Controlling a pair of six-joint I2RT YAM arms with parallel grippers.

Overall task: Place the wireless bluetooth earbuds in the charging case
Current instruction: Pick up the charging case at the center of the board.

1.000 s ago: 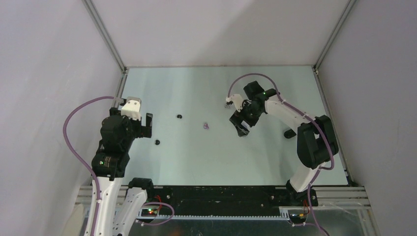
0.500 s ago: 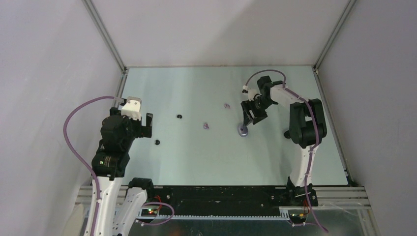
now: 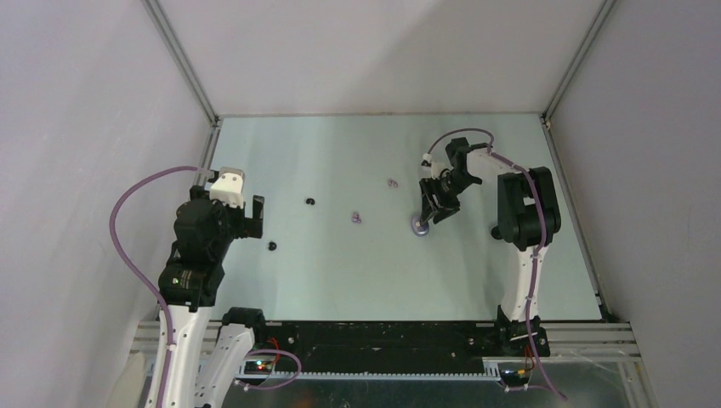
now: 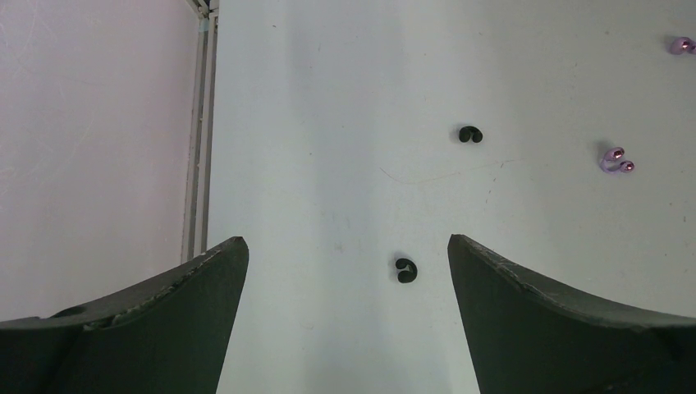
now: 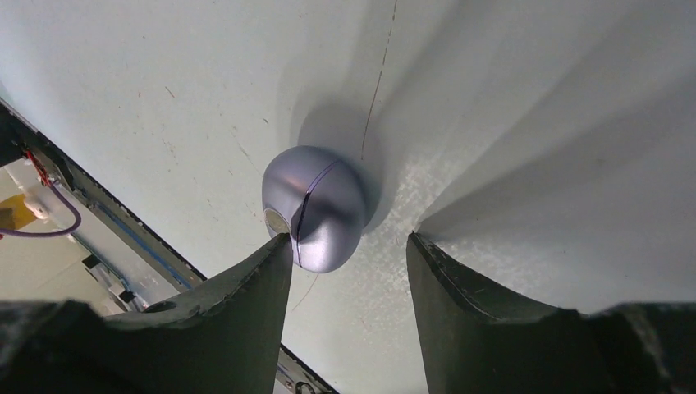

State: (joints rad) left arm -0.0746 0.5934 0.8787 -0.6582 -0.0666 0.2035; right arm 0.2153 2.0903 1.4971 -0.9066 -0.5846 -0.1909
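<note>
Two black earbuds [image 4: 405,270] [image 4: 470,135] and two pale purple earbuds [image 4: 615,159] [image 4: 681,46] lie scattered on the table. My left gripper [image 4: 346,241] hovers open above the nearer black bud [image 3: 272,246], touching nothing. A closed pale purple charging case [image 5: 314,207] lies on the table right of centre [image 3: 419,225]. My right gripper [image 5: 349,238] points down at the case with its jaws apart. One fingertip [image 5: 279,244] is at the case's edge, and the case sits partly between the fingers. The purple buds [image 3: 356,218] [image 3: 392,183] lie left of the case.
A dark oval object [image 3: 497,231] shows partly behind the right arm's elbow. The enclosure's walls and metal frame [image 3: 210,144] border the table on the left, back and right. The arm bases and a black rail [image 3: 374,336] line the near edge.
My right arm has come down to the purple case on the table. The left arm has not moved.
</note>
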